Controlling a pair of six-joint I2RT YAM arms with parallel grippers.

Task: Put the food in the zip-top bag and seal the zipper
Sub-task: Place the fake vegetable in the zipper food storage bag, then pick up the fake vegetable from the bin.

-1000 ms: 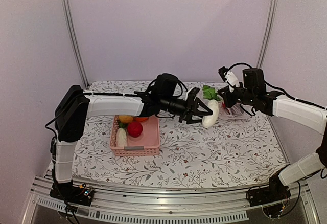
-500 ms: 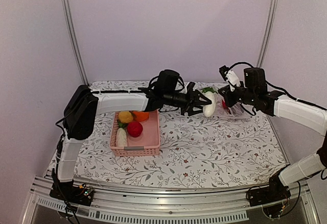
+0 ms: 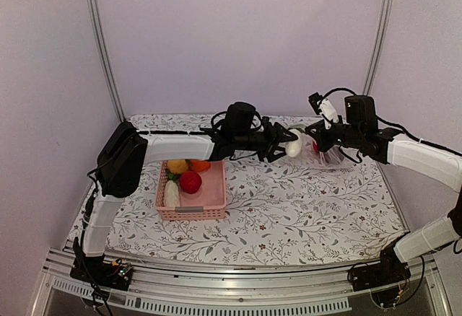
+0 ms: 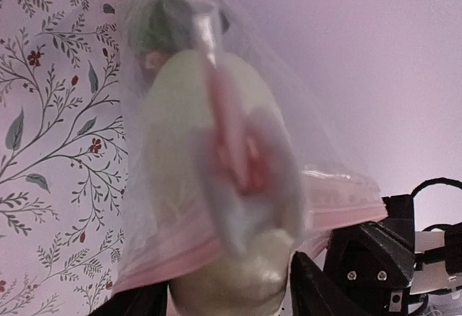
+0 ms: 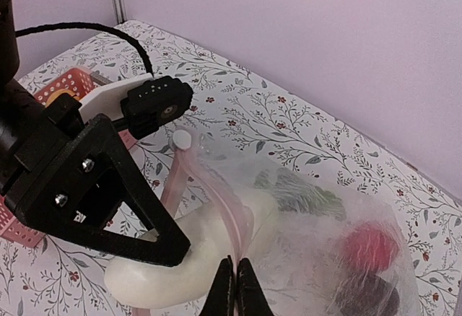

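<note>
My left gripper (image 3: pixel 281 145) (image 4: pixel 227 298) has its fingers (image 5: pixel 123 208) on either side of a white oblong food piece (image 3: pixel 294 144) (image 4: pixel 224 280) with green leaves. The leafy end is inside the mouth of the clear zip-top bag (image 3: pixel 321 154) (image 5: pixel 325 258); the blunt end still sticks out. My right gripper (image 3: pixel 315 141) (image 5: pixel 234 287) is shut on the pink zipper (image 5: pixel 231 215) (image 4: pixel 180 258), holding the mouth up. A red piece (image 5: pixel 368 247) and a dark piece (image 5: pixel 364 294) lie deeper in the bag.
The pink basket (image 3: pixel 209 193) stands left of centre with red (image 3: pixel 190 182), yellow (image 3: pixel 177 165), orange (image 3: pixel 199 164) and white (image 3: pixel 171 193) food in it. The bag lies at the back right of the flowered table, near the rear wall.
My left arm has carried the white piece right and back, from beside the bag into its mouth. The right gripper has stayed put on the zipper.
</note>
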